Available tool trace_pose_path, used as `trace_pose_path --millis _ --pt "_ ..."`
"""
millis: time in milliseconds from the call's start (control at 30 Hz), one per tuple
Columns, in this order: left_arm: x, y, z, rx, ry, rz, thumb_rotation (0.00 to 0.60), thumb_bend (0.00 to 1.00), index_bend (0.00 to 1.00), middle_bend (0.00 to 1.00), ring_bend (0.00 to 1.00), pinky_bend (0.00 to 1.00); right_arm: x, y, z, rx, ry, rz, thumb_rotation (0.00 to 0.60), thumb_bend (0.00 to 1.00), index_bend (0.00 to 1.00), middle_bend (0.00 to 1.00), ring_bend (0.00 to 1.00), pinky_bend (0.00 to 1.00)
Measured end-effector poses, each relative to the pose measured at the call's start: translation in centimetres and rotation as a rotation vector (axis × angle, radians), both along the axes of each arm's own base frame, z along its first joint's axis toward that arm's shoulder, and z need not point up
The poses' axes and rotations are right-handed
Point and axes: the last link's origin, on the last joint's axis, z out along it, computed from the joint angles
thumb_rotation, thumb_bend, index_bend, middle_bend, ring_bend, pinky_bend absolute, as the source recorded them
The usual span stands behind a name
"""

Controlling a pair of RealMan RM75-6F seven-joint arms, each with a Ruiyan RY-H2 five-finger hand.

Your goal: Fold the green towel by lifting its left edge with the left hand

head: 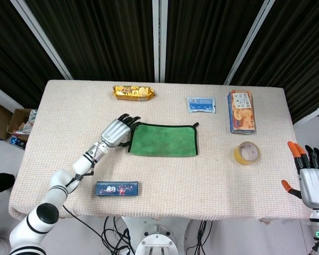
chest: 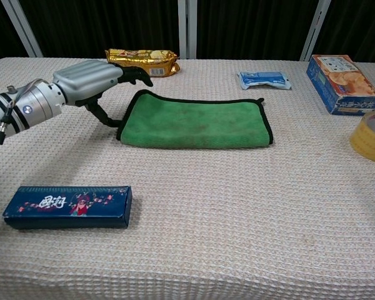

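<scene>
The green towel point(head: 162, 139) with a dark border lies flat in the middle of the table point(head: 202, 180); in the chest view its point(chest: 197, 122) far-left corner curls up slightly. My left hand point(head: 117, 133) is at the towel's left edge. In the chest view the left hand point(chest: 90, 78) has its fingers spread above the towel's upper left corner, and its thumb reaches down to the table just beside the left edge. Nothing is gripped. My right hand point(head: 312, 180) hangs off the table's front right corner, fingers apart and empty.
A gold snack packet point(head: 133, 93) lies behind the towel. A white-blue pouch point(head: 201, 104) and a cracker box point(head: 241, 110) sit at the back right, with a tape roll point(head: 246, 153) in front of them. A dark blue box point(head: 116, 188) lies front left.
</scene>
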Motion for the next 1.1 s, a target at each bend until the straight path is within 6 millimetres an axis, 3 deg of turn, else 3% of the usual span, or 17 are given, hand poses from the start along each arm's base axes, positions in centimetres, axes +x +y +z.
trace_pose_path --millis 133,367,667,1000,1100 --pt "0.2 -0.2 0.0 0.001 -0.021 -0.01 0.6 0.18 0.18 0.09 0.2 0.16 0.1 0.1 0.1 -0.002 0.002 -0.001 0.6 0.08 0.02 0.1 0.0 0.0" --pt "-0.2 0.1 -0.5 -0.028 0.048 -0.004 0.6 0.18 0.42 0.1 0.2 0.16 0.0 0.2 0.0 -0.002 -0.001 -0.008 0.6 0.08 0.02 0.1 0.0 0.0" --pt "-0.2 0.7 -0.4 -0.053 0.022 0.044 0.6 0.37 0.59 0.15 0.2 0.15 -0.1 0.2 -0.1 -0.002 -0.004 -0.01 0.6 0.08 0.03 0.1 0.0 0.0" --pt "0.3 0.5 -1.1 -0.097 0.007 0.059 0.6 0.43 0.61 0.17 0.2 0.15 -0.2 0.3 0.0 -0.006 -0.006 -0.011 0.6 0.08 0.03 0.1 0.0 0.0" --pt "0.5 0.4 -1.2 -0.101 -0.015 0.06 0.6 0.49 0.65 0.19 0.2 0.15 -0.3 0.3 0.0 -0.007 -0.009 -0.01 0.6 0.08 0.03 0.1 0.0 0.0"
